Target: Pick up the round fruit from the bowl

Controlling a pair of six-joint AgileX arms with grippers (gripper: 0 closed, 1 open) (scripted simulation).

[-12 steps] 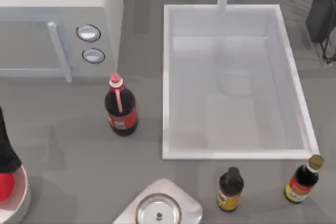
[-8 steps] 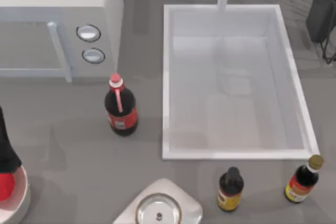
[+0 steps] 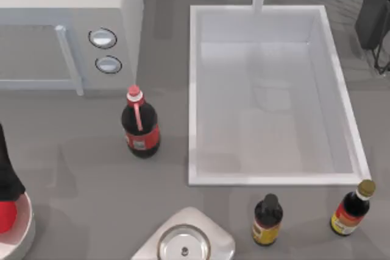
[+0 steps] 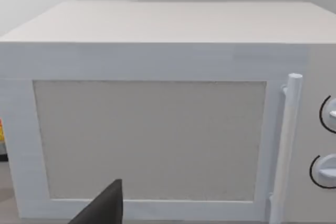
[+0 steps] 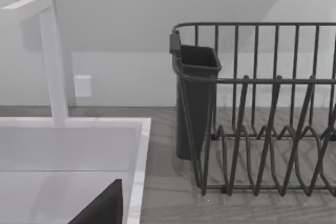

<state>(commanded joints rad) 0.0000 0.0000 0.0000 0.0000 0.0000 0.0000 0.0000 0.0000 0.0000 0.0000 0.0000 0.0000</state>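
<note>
The round fruit (image 3: 5, 217) is bright red and lies in the white bowl (image 3: 27, 231) at the table's front left corner, cut by the top view's left edge. My left gripper (image 3: 8, 195) is a black shape pointing level towards the microwave, its tip away from the fruit and its rear part covering some of the fruit in the top view. Whether it touches the fruit I cannot tell. My right gripper (image 3: 373, 5) is out of the top view, off to the front right, away from the bowl.
A cola bottle (image 3: 140, 127) stands in the middle left. A white microwave (image 3: 67, 4) fills the back left, a sink (image 3: 271, 95) the centre right. Two dark sauce bottles (image 3: 267, 219) (image 3: 351, 208) and a metal disc on a plate (image 3: 184, 243) line the front. A dish rack (image 5: 262, 129) sits to the right of the sink.
</note>
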